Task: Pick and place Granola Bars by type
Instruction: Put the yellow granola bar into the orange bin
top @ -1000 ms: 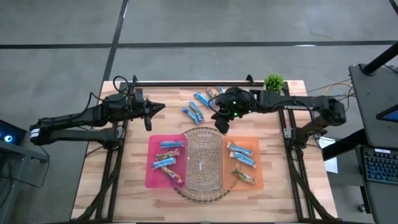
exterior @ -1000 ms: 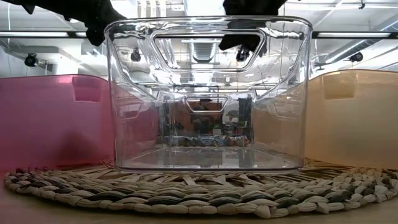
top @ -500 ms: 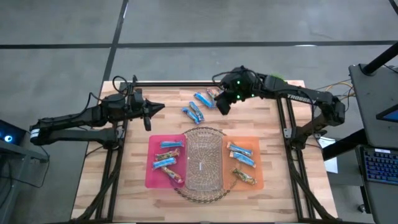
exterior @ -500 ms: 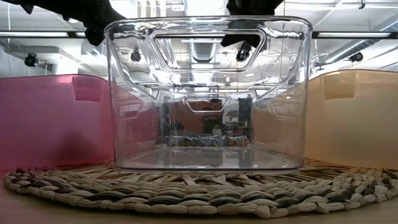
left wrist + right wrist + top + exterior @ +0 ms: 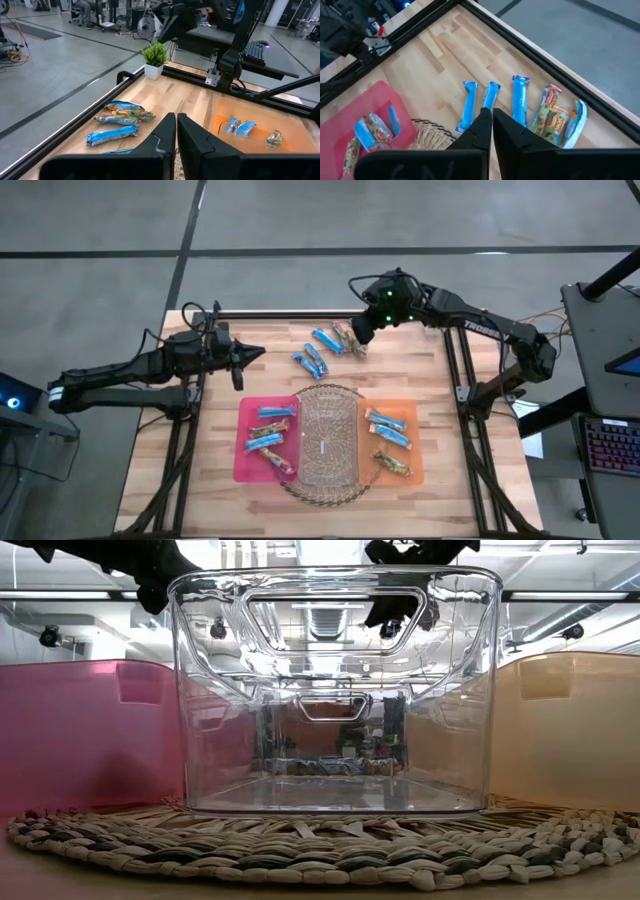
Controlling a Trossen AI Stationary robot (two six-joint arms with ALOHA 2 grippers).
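Several loose granola bars lie flat near the table's far edge: blue ones (image 5: 312, 361) (image 5: 325, 340) and a brown/tan pair (image 5: 350, 338). The right wrist view shows them as blue bars (image 5: 491, 96) and tan bars (image 5: 549, 112). My right gripper (image 5: 357, 334) (image 5: 488, 116) hovers shut above them and touches none. My left gripper (image 5: 241, 361) (image 5: 176, 119) waits shut over the table's left part. More bars lie in the pink tray (image 5: 243, 462) and the orange tray (image 5: 417, 420).
A clear plastic bin (image 5: 327, 442) (image 5: 335, 690) stands on a round woven mat (image 5: 300, 492) between the two trays. A small potted plant (image 5: 154, 59) sits at the far right corner. A dark rail (image 5: 290, 313) runs along the far edge.
My right gripper has moved from beside the clear bin toward the table's far edge and now hangs over the loose bars. It has stayed shut. The bars have not moved.
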